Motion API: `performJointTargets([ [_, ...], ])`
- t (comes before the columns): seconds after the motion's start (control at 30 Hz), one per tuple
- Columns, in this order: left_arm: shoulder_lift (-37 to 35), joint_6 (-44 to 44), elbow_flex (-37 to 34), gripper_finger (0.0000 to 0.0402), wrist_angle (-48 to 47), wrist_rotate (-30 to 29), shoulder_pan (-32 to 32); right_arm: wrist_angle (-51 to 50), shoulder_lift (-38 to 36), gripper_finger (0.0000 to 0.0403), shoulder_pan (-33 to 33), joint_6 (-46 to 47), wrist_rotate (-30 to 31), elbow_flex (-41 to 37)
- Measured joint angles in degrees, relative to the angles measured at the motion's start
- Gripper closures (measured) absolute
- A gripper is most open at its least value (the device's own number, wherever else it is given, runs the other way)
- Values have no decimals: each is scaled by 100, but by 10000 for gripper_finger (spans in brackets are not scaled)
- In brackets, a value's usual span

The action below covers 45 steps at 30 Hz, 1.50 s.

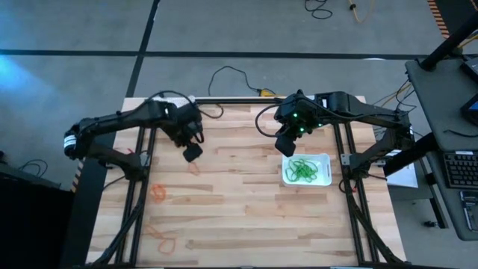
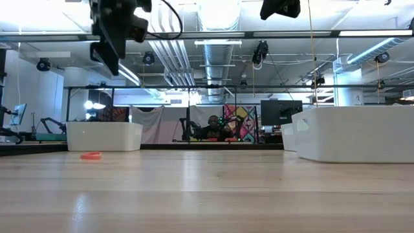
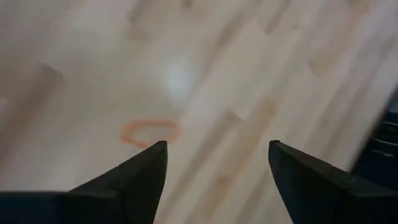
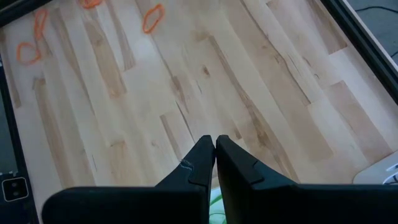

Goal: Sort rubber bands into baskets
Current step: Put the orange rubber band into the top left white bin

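Observation:
Several orange rubber bands lie flat on the wooden table: one (image 1: 194, 169) just near-side of my left gripper (image 1: 193, 152), more (image 1: 159, 192) (image 1: 164, 239) toward the near left. In the left wrist view that band (image 3: 151, 132) lies beyond the open, empty gripper (image 3: 217, 165). A white basket (image 1: 323, 158) at the right holds green rubber bands (image 1: 302, 170). My right gripper (image 1: 286, 144) hangs shut and empty above the basket's far-left corner; in its wrist view it (image 4: 215, 144) is shut, with orange bands (image 4: 152, 17) far off. A second basket (image 2: 103, 136) shows in the low view.
Black frame rails (image 1: 138, 179) (image 1: 351, 187) run along the table's left and right sides. A black cable (image 1: 231, 73) loops past the far edge. Bare wood (image 1: 239, 202) spreads across the middle and near part of the table. A person (image 2: 213, 126) sits far behind the table.

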Motion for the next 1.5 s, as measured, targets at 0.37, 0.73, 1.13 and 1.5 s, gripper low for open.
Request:
performJointTargets([
  [0.37, 237, -2072, -472, 167, -126, -727, -1183, -2, 0, 390, -2, -2, -2, 0],
  [0.73, 395, -2242, -2238, 210, 1620, -1691, -387, -1, 0, 390, -2, -1, -2, 0],
  [1.13, 781, -2055, -3314, 262, 3141, -2150, -339, 0, 0, 390, 0, -2, 0, 0],
  [1.5, 1186, -2033, -2904, 392, 2896, -1824, -437, -2, 0, 390, -2, 0, -2, 0],
])
